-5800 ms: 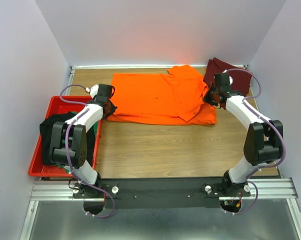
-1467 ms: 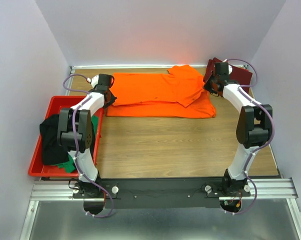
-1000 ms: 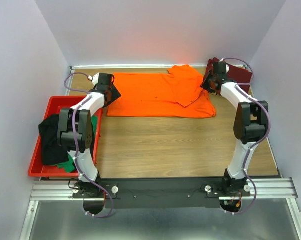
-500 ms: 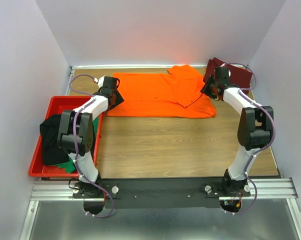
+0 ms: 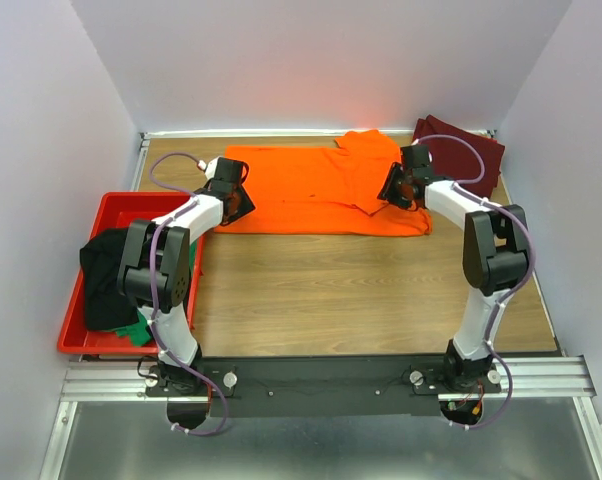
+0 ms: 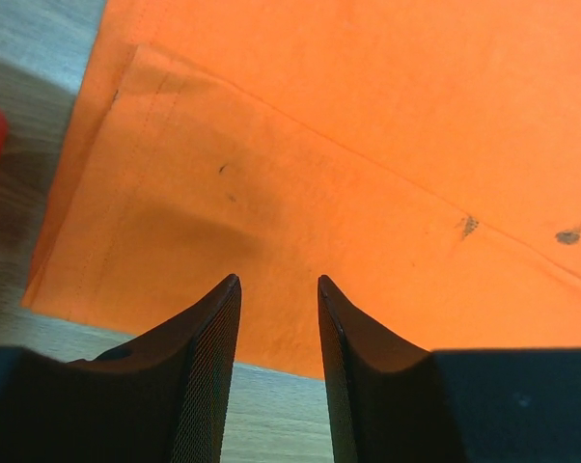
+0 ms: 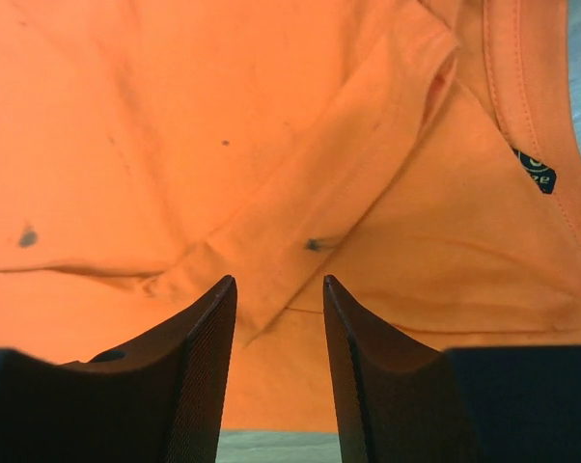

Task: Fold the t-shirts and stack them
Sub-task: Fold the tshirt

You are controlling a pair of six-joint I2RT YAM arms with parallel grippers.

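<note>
The bright orange t-shirt [image 5: 316, 190] lies flat across the back of the table, folded to a long band with one sleeve [image 7: 348, 193] turned over its right part. My left gripper [image 5: 238, 196] hangs low over the shirt's near left corner [image 6: 126, 241]. It is open, with nothing between its fingers [image 6: 278, 280]. My right gripper [image 5: 392, 187] is over the shirt's right part by the folded sleeve, open and empty too [image 7: 279, 279]. A dark maroon t-shirt [image 5: 466, 155] lies at the back right corner.
A red bin [image 5: 131, 205] stands at the table's left edge, holding a black shirt [image 5: 106, 275] and a green one [image 5: 136, 330]. White walls close in the back and both sides. The wooden table top [image 5: 341, 290] stretches in front of the orange shirt.
Both grippers have moved inward from the shirt's outer ends to hang over the cloth. The left jaws have widened; the right ones have opened slightly. The maroon shirt is now uncovered.
</note>
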